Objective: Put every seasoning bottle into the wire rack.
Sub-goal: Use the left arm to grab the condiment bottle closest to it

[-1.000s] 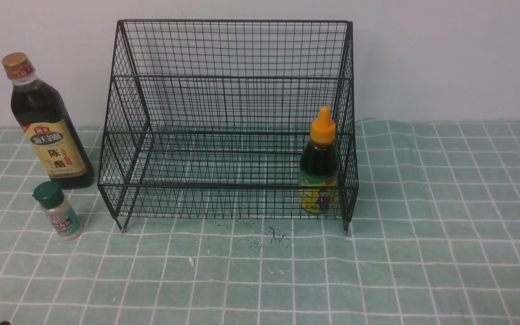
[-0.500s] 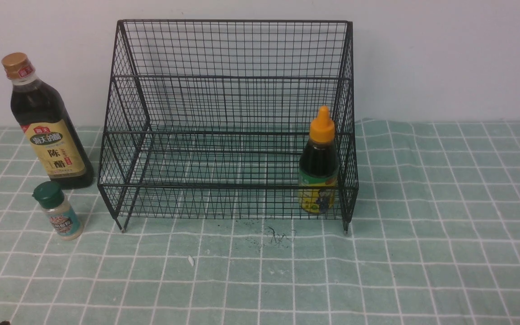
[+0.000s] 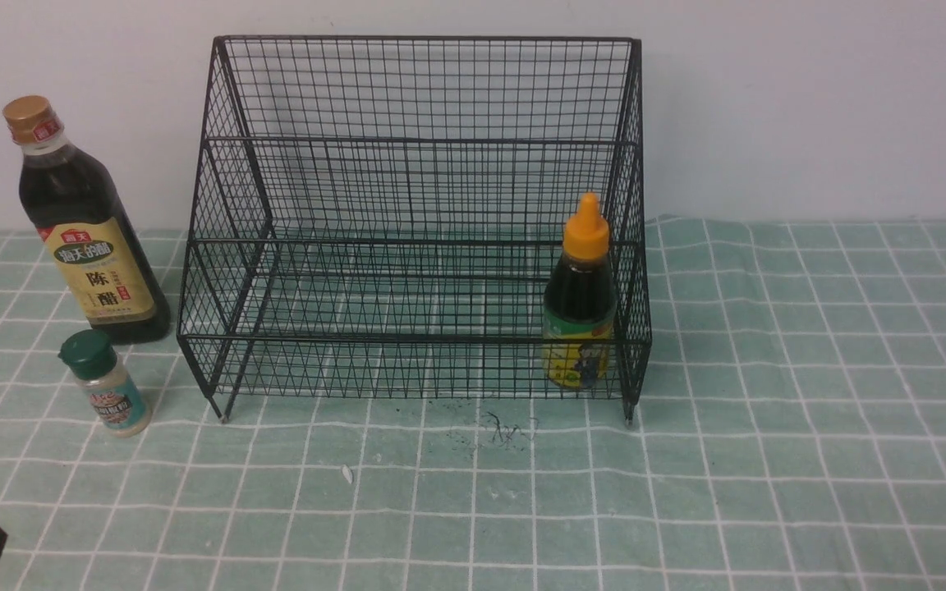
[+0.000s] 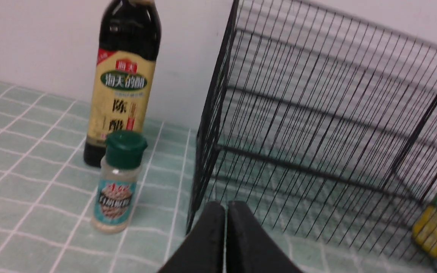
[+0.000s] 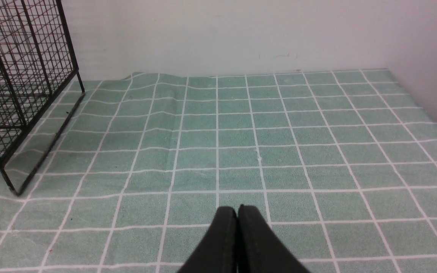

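The left end effector (image 4: 225, 209) is clenched: its two black fingers press together with nothing between them, and it touches no object. In the front view only a dark corner of it shows at the lower left edge. The right end effector (image 5: 237, 212) is clenched and empty too, above bare cloth.

The worktop (image 3: 769, 460) is covered with a pale green cloth (image 5: 218, 132) that has a grid of white lines and some soft wrinkles. A few small dark specks (image 3: 498, 431) lie just in front of the rack. Behind the worktop stands a plain white wall (image 3: 810, 107).

Near the left end effector, a little ahead and to its left, the small green-capped shaker (image 3: 106, 382) stands upright on the cloth. Just behind the shaker, the tall vinegar bottle (image 3: 83, 226) stands upright near the wall. Both are outside the wire rack (image 3: 415, 222), which stands just beside them on their right, straight ahead of the left end effector. The squeeze bottle (image 3: 580, 295) with the orange nozzle stands upright inside the rack, in the lower front tier at its right end, well apart from both end effectors. The right end effector is to the right of the rack.
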